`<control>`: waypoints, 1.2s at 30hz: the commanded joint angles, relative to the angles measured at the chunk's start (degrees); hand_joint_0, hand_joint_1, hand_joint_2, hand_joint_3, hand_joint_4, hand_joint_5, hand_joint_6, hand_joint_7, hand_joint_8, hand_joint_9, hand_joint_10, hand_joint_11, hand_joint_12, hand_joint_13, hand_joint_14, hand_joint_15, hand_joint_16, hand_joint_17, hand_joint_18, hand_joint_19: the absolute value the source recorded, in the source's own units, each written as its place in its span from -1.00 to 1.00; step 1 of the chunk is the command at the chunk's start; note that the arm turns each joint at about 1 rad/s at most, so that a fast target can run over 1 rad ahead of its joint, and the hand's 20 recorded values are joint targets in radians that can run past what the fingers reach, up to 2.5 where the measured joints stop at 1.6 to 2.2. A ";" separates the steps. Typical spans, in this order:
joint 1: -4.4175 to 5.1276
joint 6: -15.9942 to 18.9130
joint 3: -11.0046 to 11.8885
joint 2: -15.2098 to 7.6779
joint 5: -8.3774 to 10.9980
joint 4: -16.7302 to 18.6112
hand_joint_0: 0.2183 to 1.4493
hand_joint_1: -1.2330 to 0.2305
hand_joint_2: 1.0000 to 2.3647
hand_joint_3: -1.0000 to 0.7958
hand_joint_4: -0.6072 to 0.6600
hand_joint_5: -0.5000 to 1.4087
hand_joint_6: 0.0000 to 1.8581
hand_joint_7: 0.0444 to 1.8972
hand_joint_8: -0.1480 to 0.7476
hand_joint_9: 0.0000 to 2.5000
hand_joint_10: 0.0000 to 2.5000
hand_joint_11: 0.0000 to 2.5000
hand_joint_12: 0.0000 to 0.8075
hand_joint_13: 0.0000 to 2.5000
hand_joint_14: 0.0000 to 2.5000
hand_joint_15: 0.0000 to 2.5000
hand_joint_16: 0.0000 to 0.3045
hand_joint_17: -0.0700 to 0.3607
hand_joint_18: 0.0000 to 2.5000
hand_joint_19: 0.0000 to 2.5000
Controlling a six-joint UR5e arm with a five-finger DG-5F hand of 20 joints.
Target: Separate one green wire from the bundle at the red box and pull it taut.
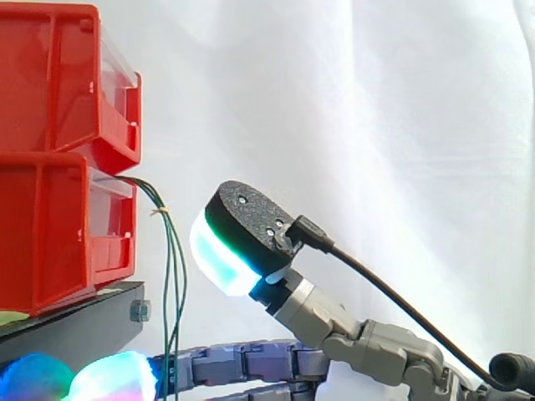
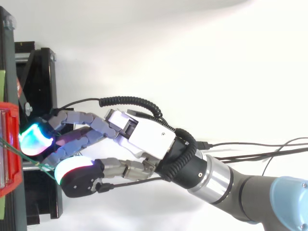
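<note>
A bundle of thin green wires [image 1: 174, 276] comes out of the front of the lower red bin [image 1: 50, 234] and hangs down past the black stand [image 1: 75, 330]. A pale tie binds the wires near the top. My hand [image 2: 149, 137] reaches in from the right with its fingers stretched toward the bin [image 2: 8, 144]. The glowing fingertips [image 1: 113, 376] lie low, just left of the wires, which cross the fingers there. The thumb pad [image 1: 219, 255] stands raised a little right of the wires, apart from them. In the top view a green wire [image 2: 29, 159] runs between fingertip and thumb.
A second red bin [image 1: 50, 75] sits stacked on the lower one. The black stand [image 2: 38, 72] stretches along the left edge below the bins. A white curtain hangs behind, and white floor lies open to the right of the stand.
</note>
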 commanded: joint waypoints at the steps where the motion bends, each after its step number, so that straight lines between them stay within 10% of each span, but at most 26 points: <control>1: 0.12 0.52 -0.09 0.00 0.10 -0.28 -0.67 0.13 -1.00 -0.44 0.16 -0.77 -0.46 -0.31 0.20 -0.18 -0.99 -0.77 0.17 -0.21 -0.99 -0.81 -0.57 0.02 -0.42 -0.78; 21: 0.38 8.96 -2.02 0.26 -0.25 -1.95 -0.62 0.12 -1.00 -0.44 0.16 -0.76 -0.46 -0.30 0.08 -0.09 -0.99 -0.55 0.09 -0.16 -0.99 -0.71 -0.58 0.00 -0.39 -0.73; 36: 0.56 11.15 -5.54 6.94 0.10 -11.27 -0.57 -0.13 -1.00 -0.44 0.19 -0.74 -0.46 -0.20 0.01 -0.07 -0.98 -0.43 0.03 -0.15 -0.99 -0.66 -0.61 -0.05 -0.39 -0.70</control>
